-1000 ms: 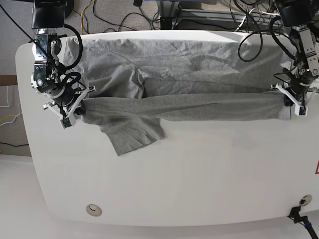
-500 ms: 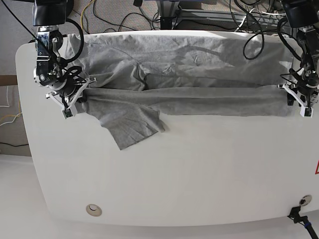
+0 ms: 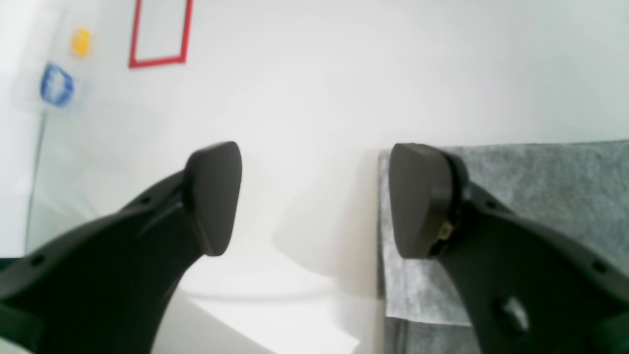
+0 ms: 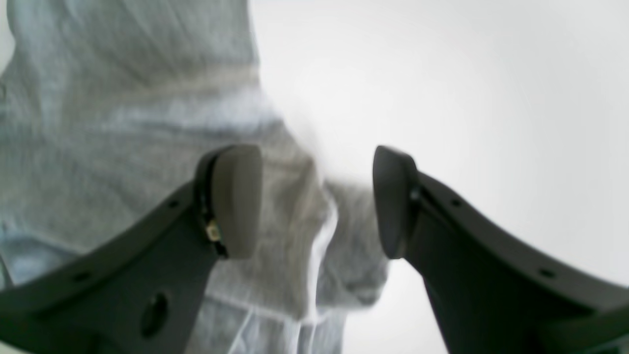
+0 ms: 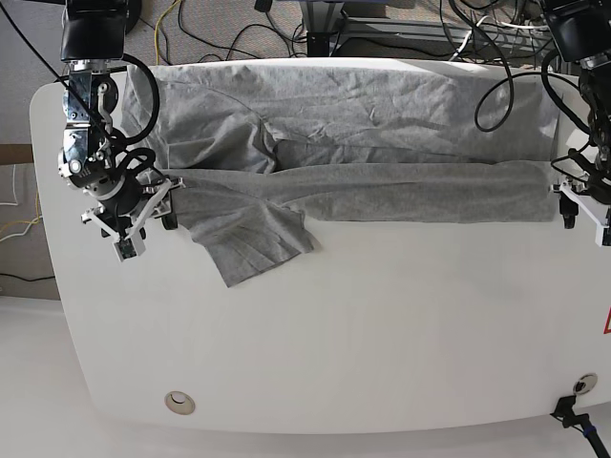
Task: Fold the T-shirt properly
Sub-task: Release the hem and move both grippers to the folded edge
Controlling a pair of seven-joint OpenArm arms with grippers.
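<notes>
Both grippers now let go: left gripper and right gripper with fingers wide apart, nothing between them, a moment ago pinched on the folded edge. T-shirt now flat on the far half of the table, one sleeve poking out near. First fold looks done, sleeve likely next.

Looks like a robotics lab or test bench setup: a plain white tabletop with rounded corners, a mess of black and yellow cables trailing on the floor behind it, a grommet hole near the front edge, and red tape markings stuck on the surface
</notes>
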